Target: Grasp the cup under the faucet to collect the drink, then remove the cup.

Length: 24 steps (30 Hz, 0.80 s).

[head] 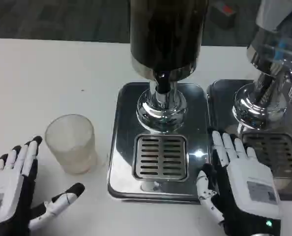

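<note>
The frosted, translucent plastic cup (71,142) is standing upright on the matte white table (38,73), just ahead of the left hand (18,191) and slightly toward its thumb side, near the fingertips but not touching them. That left hand, with its smooth white back and black-tipped fingers, is lying low over the table with fingers spread apart and the thumb angling out toward the dispenser, holding nothing. The right hand (239,184) is resting with its fingers extended and slightly fanned, its palm empty, over the seam where 2 polished steel bases meet. Just to the thumb side of the right hand, the square mirror-finish drip tray (121,147) with rounded corners is showing a slotted metal grille (160,157) at its centre, and nothing is standing on that grille. Ahead of the grille, a rounded chrome pedestal (161,105) is rising into a dark cylindrical tank (168,29) banded in shiny metal. Beyond the right hand's fingertips, a second chrome dispenser (264,93) with its own slotted grille (274,152) is sitting on the neighbouring steel base.
</note>
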Tool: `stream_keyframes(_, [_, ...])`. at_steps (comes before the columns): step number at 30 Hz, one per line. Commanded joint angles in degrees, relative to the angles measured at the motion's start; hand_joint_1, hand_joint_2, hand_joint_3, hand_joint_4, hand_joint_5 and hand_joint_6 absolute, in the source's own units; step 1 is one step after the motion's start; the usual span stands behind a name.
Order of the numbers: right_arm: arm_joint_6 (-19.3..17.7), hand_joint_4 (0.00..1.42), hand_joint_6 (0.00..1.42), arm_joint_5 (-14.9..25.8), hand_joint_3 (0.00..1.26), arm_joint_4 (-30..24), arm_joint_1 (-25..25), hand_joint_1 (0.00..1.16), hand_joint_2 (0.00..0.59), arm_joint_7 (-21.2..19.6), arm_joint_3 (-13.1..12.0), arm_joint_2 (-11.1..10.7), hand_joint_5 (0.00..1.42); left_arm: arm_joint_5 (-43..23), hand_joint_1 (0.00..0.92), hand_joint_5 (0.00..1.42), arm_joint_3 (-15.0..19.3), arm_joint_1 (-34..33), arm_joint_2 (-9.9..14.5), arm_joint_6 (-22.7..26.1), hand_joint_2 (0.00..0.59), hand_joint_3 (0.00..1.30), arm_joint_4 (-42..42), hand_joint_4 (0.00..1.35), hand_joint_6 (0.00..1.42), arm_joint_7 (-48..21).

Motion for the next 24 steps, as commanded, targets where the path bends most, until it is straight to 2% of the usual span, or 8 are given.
stream_keyframes(1, [0.56, 0.0, 0.0, -0.38, 0.01, -1.05, 0.11, 0.0, 0.586, 0.61, 0.02, -0.19, 0.0, -0.01, 0.0, 0.0, 0.03, 0.41, -0.39, -0.5, 0.106, 0.0, 0.32, 0.0, 0.0, 1.33])
stream_keyframes(10, [1.31, 0.0, 0.0, -0.25, 0.01, -1.08, -0.26, 0.0, 0.586, 1.36, -0.1, -0.04, 0.0, -1.13, 0.0, 0.0, 0.22, -0.25, -0.64, -1.57, 0.096, 0.0, 1.54, 0.0, 0.0, 1.77])
stream_keyframes(17, [1.63, 0.0, 0.0, -0.42, 0.01, -1.36, -0.27, 0.0, 0.586, 1.21, -0.13, 0.01, 0.0, -4.41, 0.0, 0.0, 1.45, -1.71, -0.45, -4.64, 0.073, 0.0, 4.63, 0.0, 0.0, 1.83])
stream_keyframes(24, [1.92, 0.0, 0.0, -0.24, 0.02, -1.46, -0.19, 0.0, 0.586, 1.2, -0.26, 0.19, 0.0, -9.25, 0.0, 0.0, 2.01, -4.92, -0.82, -10.75, 0.018, 0.0, 10.1, 0.0, 0.0, 0.84])
